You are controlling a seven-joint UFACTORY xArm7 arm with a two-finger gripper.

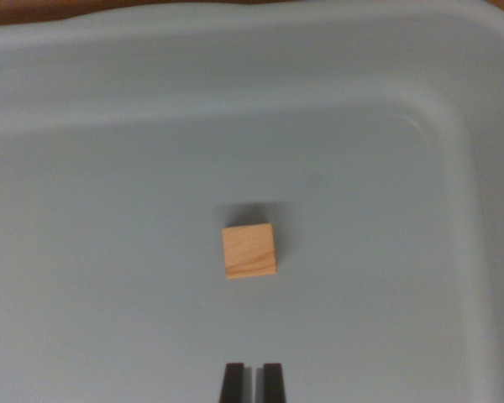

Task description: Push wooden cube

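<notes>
Small light-brown wooden cube (250,251) sits flat on floor of pale grey-blue plastic tray (420,134), approx. centre frame. Black hand (252,382) at bottom edge, fingers nearly pressed together w/ thin slit, clear of cube. No legible markings.

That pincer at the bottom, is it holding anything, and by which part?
Nothing is held. The pincer has its two tips nearly together with nothing between them, and the cube lies apart from it on the tray floor.
</notes>
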